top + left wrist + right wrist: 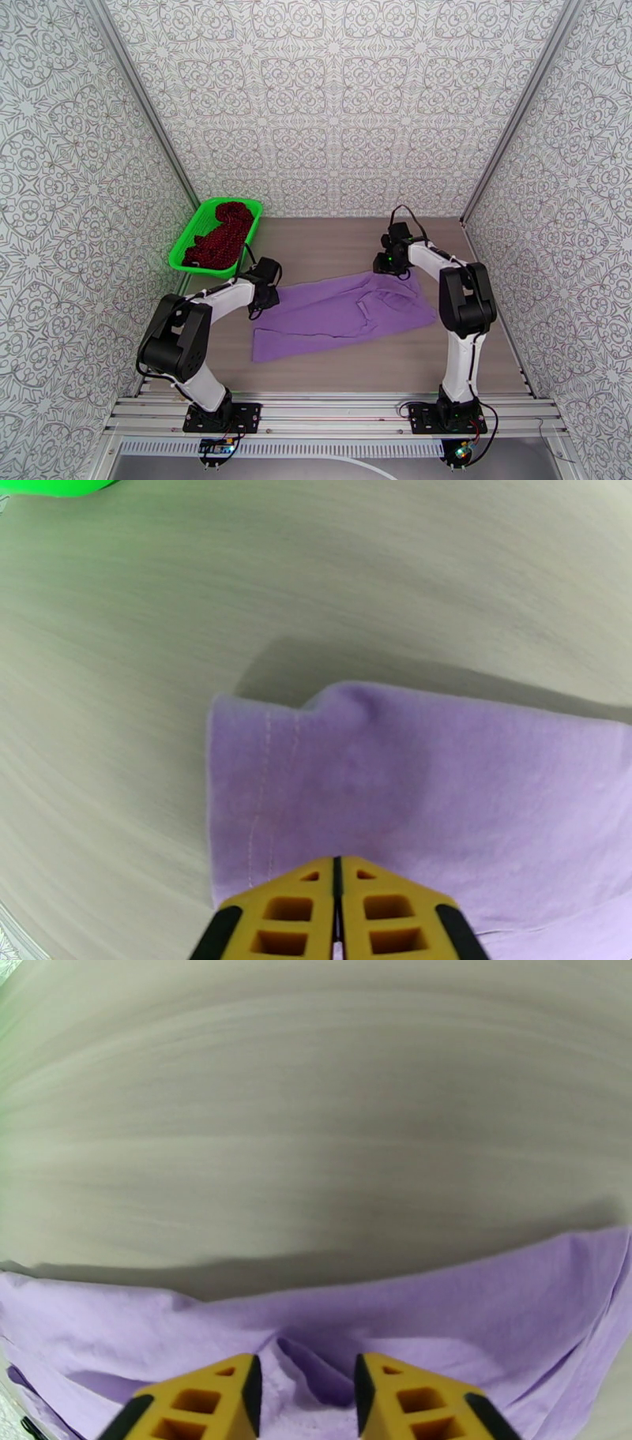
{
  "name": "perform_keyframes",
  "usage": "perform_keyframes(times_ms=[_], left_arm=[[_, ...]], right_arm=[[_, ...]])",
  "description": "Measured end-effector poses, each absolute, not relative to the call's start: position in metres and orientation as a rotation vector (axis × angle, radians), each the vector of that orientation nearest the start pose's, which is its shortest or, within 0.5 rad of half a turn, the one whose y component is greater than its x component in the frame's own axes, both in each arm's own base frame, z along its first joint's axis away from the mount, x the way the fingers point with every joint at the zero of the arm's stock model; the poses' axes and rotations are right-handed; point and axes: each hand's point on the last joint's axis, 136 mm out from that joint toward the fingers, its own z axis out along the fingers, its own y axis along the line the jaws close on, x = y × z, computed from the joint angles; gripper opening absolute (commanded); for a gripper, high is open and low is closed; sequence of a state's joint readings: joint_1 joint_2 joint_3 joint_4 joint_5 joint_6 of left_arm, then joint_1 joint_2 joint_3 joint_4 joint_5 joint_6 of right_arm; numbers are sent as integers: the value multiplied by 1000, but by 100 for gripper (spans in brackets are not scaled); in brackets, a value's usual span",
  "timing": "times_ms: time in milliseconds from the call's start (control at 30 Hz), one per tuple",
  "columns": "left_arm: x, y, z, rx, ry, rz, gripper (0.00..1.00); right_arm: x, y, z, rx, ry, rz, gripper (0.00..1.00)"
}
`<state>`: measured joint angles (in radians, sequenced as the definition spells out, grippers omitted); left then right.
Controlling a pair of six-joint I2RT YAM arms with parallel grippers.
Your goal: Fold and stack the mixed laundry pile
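Lavender T-shirt [332, 317], left gripper [338, 864] shut and empty above it near the hem, right gripper [306, 1372] spread astride a fold

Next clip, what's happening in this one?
Two robot arms are working on a lavender T-shirt spread on the table. The left gripper is shut and empty above the shirt's left end; the right gripper hangs over its far edge, jaws apart around a ridge of fabric. The dark red speckled garment lies in the green mesh basket at the far left.
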<state>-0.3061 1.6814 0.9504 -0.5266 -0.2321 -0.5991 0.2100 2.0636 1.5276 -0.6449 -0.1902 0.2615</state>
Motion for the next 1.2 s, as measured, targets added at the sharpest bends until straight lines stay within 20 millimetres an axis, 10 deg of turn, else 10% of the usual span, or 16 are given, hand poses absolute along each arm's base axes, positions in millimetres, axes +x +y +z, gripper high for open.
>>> perform_keyframes(times_ms=[767, 1200], left_arm=[[333, -64, 39, -454, 2691, 76, 8], [332, -63, 59, -455, 2635, 37, 9]], right_arm=[[455, 141, 50, -9, 2787, 426, 0], [359, 153, 98, -48, 2737, 472, 16]])
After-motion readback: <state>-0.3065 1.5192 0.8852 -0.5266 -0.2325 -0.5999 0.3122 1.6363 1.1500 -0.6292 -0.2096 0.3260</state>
